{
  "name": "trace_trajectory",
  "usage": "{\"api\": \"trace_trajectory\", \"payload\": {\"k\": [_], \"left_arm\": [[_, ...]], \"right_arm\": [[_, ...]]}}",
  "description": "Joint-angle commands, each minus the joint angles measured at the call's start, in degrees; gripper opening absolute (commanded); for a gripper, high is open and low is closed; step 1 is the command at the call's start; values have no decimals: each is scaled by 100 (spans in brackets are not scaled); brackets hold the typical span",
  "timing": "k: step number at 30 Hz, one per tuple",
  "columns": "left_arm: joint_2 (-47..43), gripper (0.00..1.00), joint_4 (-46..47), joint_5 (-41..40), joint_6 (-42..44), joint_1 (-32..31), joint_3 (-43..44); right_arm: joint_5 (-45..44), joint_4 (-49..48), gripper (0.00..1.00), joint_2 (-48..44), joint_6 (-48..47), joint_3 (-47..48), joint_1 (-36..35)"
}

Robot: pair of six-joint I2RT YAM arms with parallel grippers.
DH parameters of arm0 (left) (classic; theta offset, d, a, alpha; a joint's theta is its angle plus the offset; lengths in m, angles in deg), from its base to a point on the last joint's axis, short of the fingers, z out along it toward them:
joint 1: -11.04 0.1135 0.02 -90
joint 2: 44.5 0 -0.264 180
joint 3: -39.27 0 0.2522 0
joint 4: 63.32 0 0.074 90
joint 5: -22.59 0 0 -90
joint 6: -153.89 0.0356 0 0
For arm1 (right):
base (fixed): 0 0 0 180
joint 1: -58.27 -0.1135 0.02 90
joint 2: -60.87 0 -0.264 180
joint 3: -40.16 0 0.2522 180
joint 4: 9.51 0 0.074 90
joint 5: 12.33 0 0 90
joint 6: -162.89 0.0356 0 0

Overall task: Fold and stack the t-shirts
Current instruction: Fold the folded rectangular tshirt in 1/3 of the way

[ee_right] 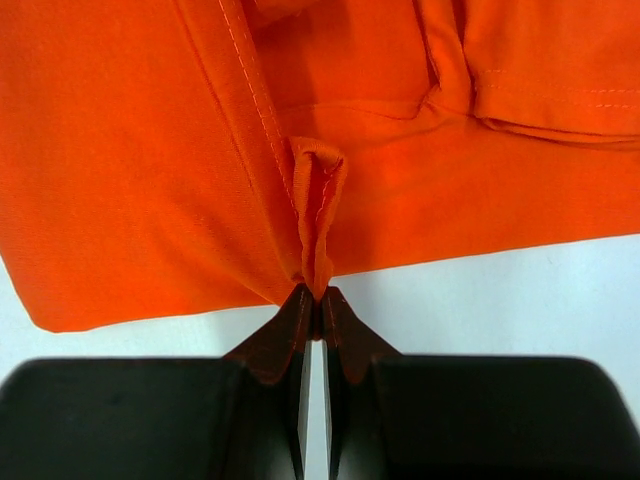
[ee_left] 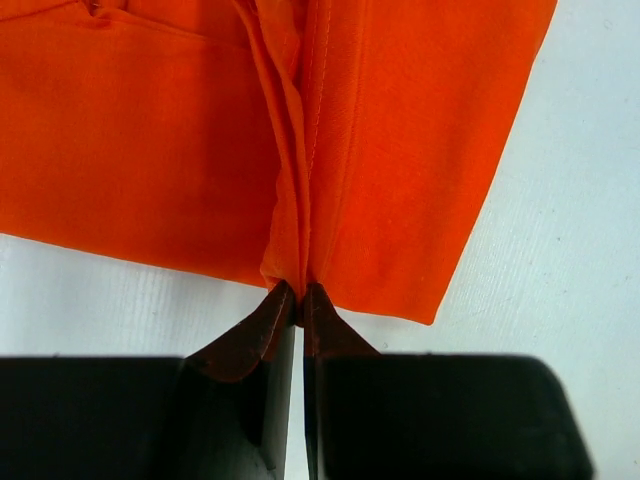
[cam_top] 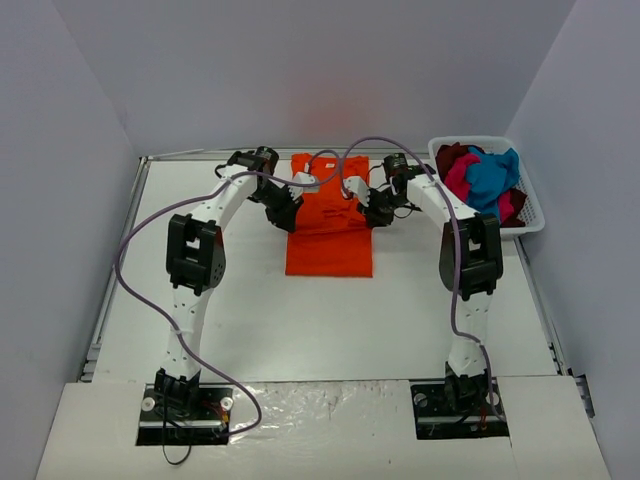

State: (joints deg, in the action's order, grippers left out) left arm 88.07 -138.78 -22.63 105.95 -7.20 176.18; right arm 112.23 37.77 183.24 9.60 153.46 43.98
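Start at your own edge: the white table [cam_top: 300,330] runs up to the near hem of the orange t-shirt [cam_top: 330,245]. The shirt lies flat about the middle of the table, its long axis running straight away from you. Partway up that length the two claws meet it from opposite sides. The left claw [ee_left: 300,300] is closed tight on a bunched fold of the shirt's left edge. The right claw [ee_right: 315,300] is closed just as tight on a pucker of the right edge, so the shirt sits between them, each arm on its own side. Neither arm is nearer; they look level across the width. I judge the coming move to be a release, so open both claws and let go of the shirt. Beyond the claws lies the shirt's far end, and at the far right corner the basket [cam_top: 535,220] holds the other shirts [cam_top: 488,175] — blue, pink and dark red, not yet folded.
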Motion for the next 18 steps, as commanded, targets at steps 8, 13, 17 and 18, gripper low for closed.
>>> {"api": "trace_trajectory", "payload": {"k": [8, 13, 17, 18], "left_arm": [[102, 2, -150, 67, 118, 49, 341], [120, 2, -19, -12, 65, 49, 288], [128, 16, 210, -179, -58, 49, 253], [128, 27, 306, -232, -67, 49, 270]], "right_arm": [[94, 164, 0, 270, -35, 346, 119], [129, 155, 0, 463, 18, 582, 119], [120, 146, 12, 604, 88, 820, 119], [103, 155, 15, 648, 97, 864, 119]]}}
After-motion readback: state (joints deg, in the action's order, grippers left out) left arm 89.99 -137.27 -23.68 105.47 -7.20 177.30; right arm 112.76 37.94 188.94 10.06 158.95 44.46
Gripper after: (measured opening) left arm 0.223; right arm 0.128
